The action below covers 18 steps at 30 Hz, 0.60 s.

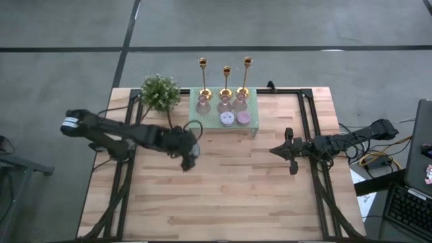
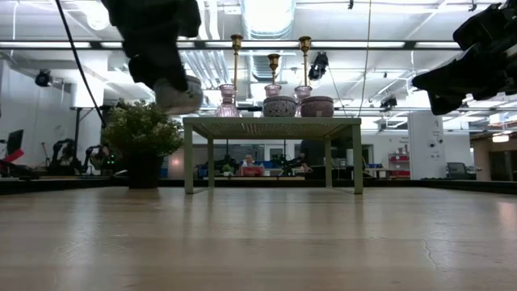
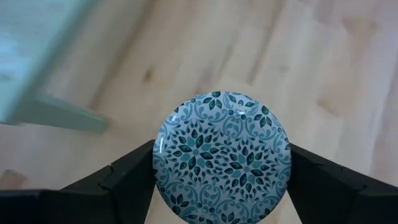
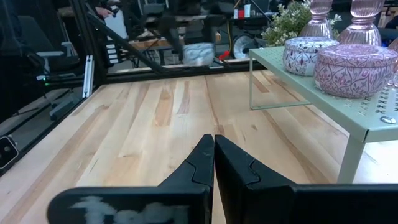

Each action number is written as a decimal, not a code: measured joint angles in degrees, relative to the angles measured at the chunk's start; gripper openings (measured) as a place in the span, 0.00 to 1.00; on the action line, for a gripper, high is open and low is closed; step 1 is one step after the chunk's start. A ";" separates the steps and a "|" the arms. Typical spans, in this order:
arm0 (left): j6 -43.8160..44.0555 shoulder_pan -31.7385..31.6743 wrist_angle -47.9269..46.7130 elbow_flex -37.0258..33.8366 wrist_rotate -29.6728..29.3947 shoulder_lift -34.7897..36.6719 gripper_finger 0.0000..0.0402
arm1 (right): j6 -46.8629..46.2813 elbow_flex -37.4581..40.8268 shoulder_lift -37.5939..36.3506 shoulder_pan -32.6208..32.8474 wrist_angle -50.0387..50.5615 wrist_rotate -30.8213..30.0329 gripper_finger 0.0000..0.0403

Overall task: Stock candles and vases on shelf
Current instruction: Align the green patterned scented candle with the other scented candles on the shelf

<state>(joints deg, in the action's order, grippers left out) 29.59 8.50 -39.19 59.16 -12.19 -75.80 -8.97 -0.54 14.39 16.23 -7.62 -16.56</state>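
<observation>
**Blue candle held aloft beside the shelf**

On the pale wood table (image 1: 223,182), the mint-green shelf (image 1: 251,125) already carries three pink vases (image 1: 222,103), a lavender candle (image 1: 227,118) and a mauve-pink candle (image 1: 244,117). The left gripper (image 1: 189,154) hangs above the tabletop just off the shelf's left front corner, its jaws spread wide and pressed on either side of the blue patterned candle (image 3: 222,157). The right gripper (image 1: 291,152) waits off to the right, jaws closed together on nothing.

Blue-patterned candle (image 3: 221,155) aloft beside mint shelf (image 1: 251,127); lavender candle (image 1: 227,118), pink candle (image 1: 244,117), three vases (image 1: 222,102) atop.
</observation>
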 joint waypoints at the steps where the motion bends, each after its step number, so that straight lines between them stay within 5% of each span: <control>1: 0.22 -1.29 -0.05 0.14 0.00 0.20 0.76 | 0.00 0.00 0.00 0.00 0.02 -0.02 0.02; 18: -1.33 -16.27 -0.49 6.47 0.87 -0.46 0.77 | 0.00 0.00 0.02 -0.01 0.13 -0.02 0.02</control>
<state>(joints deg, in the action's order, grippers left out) 28.26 -7.77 -39.68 65.64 -11.31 -76.26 -8.97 -0.54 14.41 16.22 -7.49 -16.58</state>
